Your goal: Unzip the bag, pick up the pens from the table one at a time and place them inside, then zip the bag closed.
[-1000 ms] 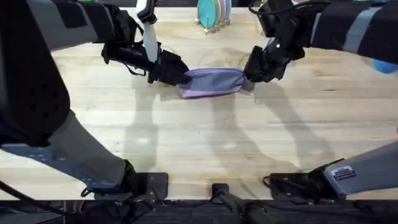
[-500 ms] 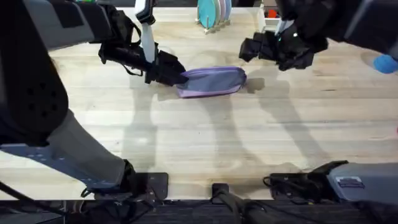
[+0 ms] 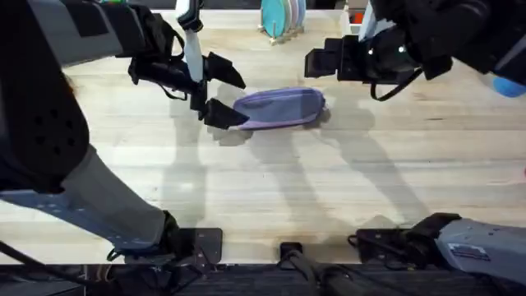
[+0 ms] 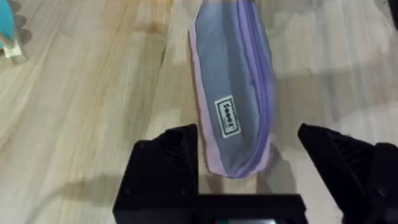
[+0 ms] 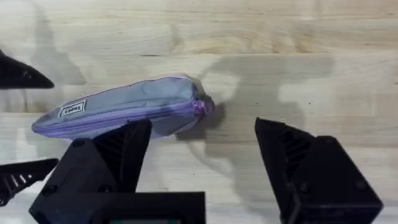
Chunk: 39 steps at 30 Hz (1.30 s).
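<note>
One soft lilac-purple fabric pouch, zipped shut, lies on the pale plank tabletop between two end effectors, the left end effector at its 9 o'clock end, fingers spread apart, the right end effector at 1 o'clock, likewise spread, holding nothing.

A soft lilac-purple fabric pouch lies flat on the pale plank wooden table. The left arm's black gripper sits at the pouch's left end, fingers spread, apparently not gripping it. The right arm's black gripper hangs raised beyond the right end, apart from it.
</note>
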Tool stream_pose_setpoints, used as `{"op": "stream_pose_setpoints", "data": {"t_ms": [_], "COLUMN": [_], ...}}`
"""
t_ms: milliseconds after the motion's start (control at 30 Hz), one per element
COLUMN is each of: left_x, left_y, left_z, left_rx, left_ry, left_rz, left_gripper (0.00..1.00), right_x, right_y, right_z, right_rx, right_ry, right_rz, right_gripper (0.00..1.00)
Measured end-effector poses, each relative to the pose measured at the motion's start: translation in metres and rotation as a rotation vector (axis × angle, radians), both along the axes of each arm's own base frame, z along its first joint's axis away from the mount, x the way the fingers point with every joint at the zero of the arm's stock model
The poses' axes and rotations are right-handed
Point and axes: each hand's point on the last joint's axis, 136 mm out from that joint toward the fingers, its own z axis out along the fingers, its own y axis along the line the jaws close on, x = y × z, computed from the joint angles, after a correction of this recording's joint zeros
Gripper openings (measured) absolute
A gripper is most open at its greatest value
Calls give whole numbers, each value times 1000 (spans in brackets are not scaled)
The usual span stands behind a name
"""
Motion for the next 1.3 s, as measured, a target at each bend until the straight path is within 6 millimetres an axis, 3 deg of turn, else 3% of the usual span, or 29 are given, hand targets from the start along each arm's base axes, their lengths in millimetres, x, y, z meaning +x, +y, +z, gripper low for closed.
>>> {"op": "stream_pose_setpoints", "data": {"t_ms": [400, 700, 967, 1300], "left_x": [-2, -4, -14, -56], "left_y": [1, 15, 47, 78], "left_z": [5, 62, 105, 160], "left_rx": [8, 110, 272, 231], "left_ry": [-2, -69, -32, 60], "left_rz": [2, 152, 494, 975], "left_gripper": [997, 997, 996, 996], "right_x": [0, -6, -22, -36], "right_y": [-1, -4, -13, -20], "right_z": [0, 26, 48, 71], "right_rx": [-34, -41, -29, -2], "right_ry": [-6, -78, -119, -178], "right_rz": [48, 100, 108, 106], "right_gripper": [996, 996, 995, 995]}}
